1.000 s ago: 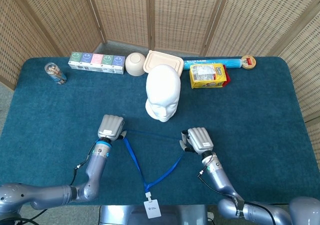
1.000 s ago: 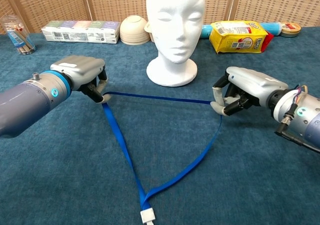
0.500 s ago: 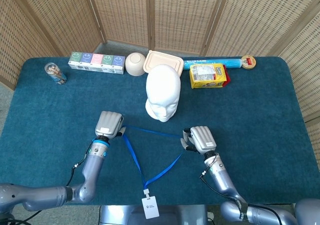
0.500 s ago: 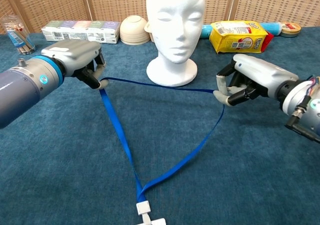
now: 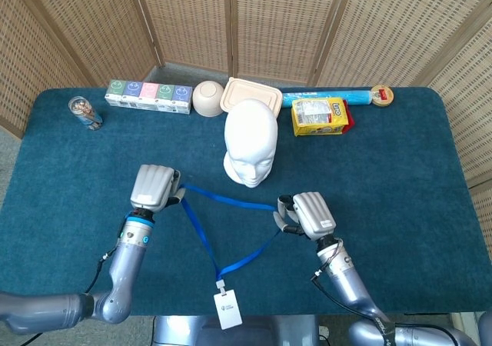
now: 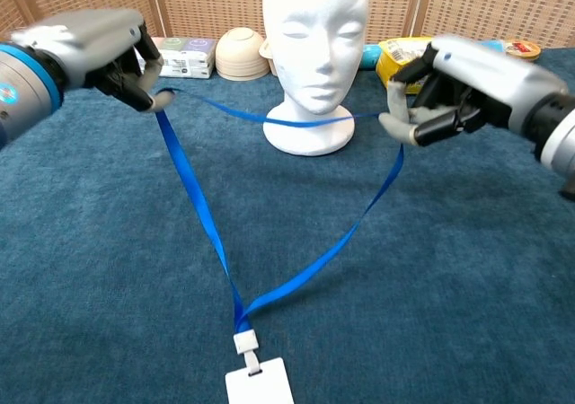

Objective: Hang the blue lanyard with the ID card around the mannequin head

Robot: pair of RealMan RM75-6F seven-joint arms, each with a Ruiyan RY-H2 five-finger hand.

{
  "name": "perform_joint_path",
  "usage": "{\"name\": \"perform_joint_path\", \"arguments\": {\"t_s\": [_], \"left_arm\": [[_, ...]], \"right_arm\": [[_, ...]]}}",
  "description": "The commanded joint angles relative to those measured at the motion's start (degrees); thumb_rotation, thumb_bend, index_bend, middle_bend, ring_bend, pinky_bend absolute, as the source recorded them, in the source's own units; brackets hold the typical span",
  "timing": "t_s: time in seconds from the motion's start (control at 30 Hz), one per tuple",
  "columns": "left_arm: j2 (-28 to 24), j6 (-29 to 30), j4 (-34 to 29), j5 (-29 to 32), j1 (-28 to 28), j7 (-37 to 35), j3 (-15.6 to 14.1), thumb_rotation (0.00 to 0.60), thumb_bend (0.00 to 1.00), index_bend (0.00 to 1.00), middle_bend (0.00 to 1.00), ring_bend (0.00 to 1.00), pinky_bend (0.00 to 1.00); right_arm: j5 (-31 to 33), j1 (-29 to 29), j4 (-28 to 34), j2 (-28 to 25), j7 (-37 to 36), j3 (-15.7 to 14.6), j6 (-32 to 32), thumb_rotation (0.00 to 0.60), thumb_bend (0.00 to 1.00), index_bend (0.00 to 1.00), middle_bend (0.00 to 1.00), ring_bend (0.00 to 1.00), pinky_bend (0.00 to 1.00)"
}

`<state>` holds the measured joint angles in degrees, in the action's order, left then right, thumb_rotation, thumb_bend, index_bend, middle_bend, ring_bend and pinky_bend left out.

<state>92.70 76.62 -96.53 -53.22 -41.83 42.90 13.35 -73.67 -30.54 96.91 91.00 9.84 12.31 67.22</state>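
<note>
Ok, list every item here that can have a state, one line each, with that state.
Blue lanyard: held up and stretched open in front of the head, not around it.
ID card: dangling from the lanyard's low end.
Mannequin head: upright, bare.
Left hand: pinches the strap.
Right hand: pinches the strap.
Takeaway box: lid closed.

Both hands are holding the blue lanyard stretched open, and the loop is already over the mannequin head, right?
Not quite. Both the left hand and the right hand hold the blue lanyard stretched open, but the loop is not over the mannequin head yet: the head view shows the strap in front of its base.
</note>
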Motion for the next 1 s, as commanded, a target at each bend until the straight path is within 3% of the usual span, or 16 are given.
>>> {"name": "perform_joint_path", "arguments": {"t_s": [0.03, 0.27, 0.6, 1.0], "left_arm": [[-3.03, 2.18, -4.2, -2.13, 1.15, -0.06, 0.51, 0.5, 0.39, 0.81, 1.0, 1.0, 1.0], [-8.1, 4.28, -11.85, -3.71, 1.82, 0.83, 2.55, 0.492, 0.39, 0.81, 1.0, 1.0, 1.0], [-14.91, 5.24, -20.26, -2.25, 1.06, 1.96, 7.69, 0.493, 0.39, 0.81, 1.0, 1.0, 1.0], [-19.83, 4.36, -23.62, 3.59, -1.95, 3.52, 12.34, 0.497, 0.39, 0.81, 1.0, 1.0, 1.0]], "right_arm": [[-0.76, 0.06, 4.73, -3.36, 0.14, 1.3, 0.78, 0.6, 0.54, 0.73, 1.0, 1.0, 1.0], [0.14, -0.3, 12.13, -8.76, -0.27, 3.74, 0.42, 0.6, 0.54, 0.73, 1.0, 1.0, 1.0], [4.06, -1.67, 20.32, -16.09, -0.58, 8.83, -0.15, 0.6, 0.54, 0.73, 1.0, 1.0, 1.0], [10.86, -4.03, 23.29, -23.02, -5.18, 14.42, -2.66, 0.6, 0.54, 0.73, 1.0, 1.0, 1.0]]}}
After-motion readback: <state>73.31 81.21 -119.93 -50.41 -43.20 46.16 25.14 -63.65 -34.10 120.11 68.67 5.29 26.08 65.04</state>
